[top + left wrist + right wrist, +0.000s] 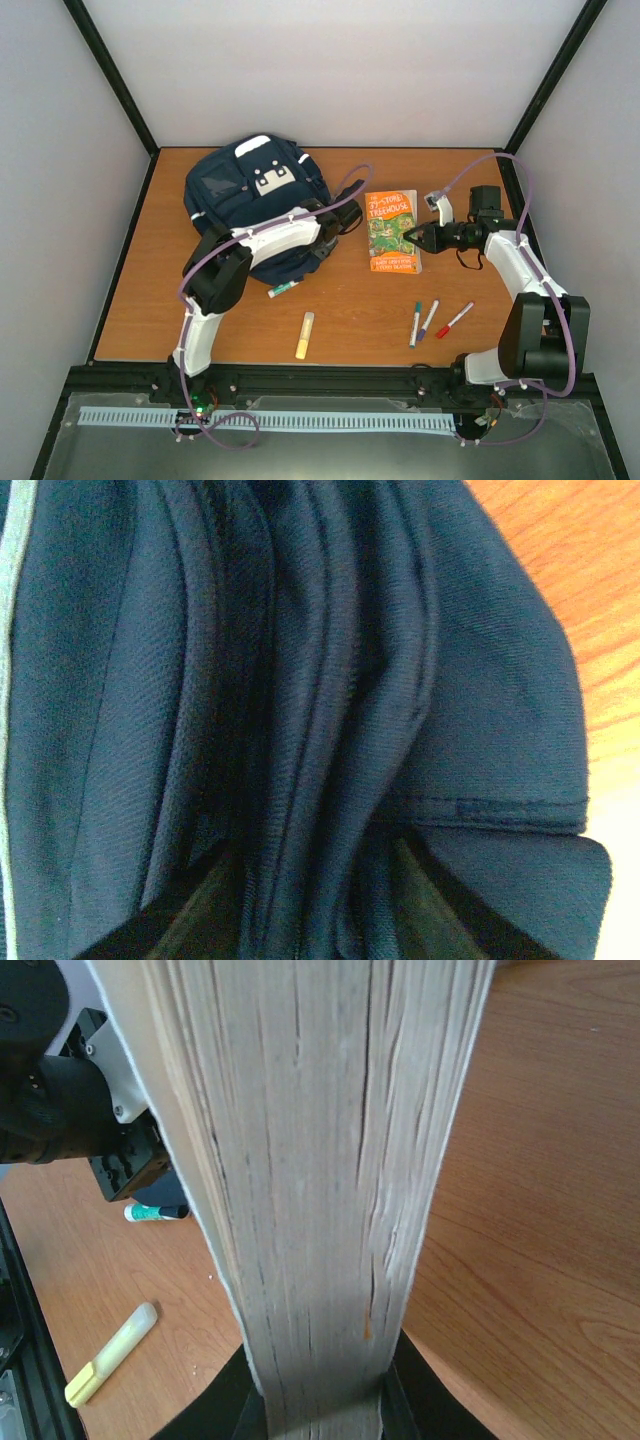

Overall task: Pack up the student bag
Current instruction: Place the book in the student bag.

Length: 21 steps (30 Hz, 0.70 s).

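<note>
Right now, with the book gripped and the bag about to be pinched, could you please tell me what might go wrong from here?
The right gripper pinches the book only at its page edge, so pages may fan or it may slip.
The left gripper is still open around bunched folds of the student bag; no clear opening shows, so the book could snag.
The green marker lies beside the left arm and may get swept.

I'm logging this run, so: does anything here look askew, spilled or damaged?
Nothing looks spilled or damaged. The bag fabric is bunched into folds where the left gripper is still open around it, and the right gripper clamps the book by its page edge. Pens lie loose on the table.
</note>
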### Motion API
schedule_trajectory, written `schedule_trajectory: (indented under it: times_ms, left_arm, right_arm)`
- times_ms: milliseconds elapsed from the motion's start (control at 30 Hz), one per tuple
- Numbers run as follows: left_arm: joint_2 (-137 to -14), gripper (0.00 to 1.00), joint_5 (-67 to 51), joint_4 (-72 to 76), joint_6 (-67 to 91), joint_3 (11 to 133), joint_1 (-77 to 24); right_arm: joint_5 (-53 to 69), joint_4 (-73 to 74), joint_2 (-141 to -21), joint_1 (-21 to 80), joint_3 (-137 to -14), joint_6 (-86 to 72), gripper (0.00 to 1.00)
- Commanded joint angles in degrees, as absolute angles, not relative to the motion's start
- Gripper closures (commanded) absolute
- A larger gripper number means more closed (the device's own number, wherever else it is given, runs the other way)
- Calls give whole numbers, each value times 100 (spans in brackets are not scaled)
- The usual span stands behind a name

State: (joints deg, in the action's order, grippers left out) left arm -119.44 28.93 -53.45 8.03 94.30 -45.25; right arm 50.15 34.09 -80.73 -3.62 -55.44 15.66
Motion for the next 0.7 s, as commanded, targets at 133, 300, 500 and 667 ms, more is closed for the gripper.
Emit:
schedule_trajectory:
  times_ms: [133, 300, 500, 667]
  left_arm:
    - [-12055, 71, 3055, -5486, 836, 9759, -4406]
    - [-11941, 95, 3259, -5466, 804, 9854, -4408]
    - [-11201, 99, 3564, -5208, 655, 9756, -4427]
    - [-10507, 99, 3654, -4895, 519, 9394, -4430]
  right_arm:
    - [5404, 3231, -8058, -396, -5634, 1646, 97]
    - [5401, 3127, -7975, -391, -5554, 1399, 97]
    - [5762, 3331, -8142, -335, -5868, 463, 97]
    - [6135, 4263, -8702, 61, -6543, 301, 97]
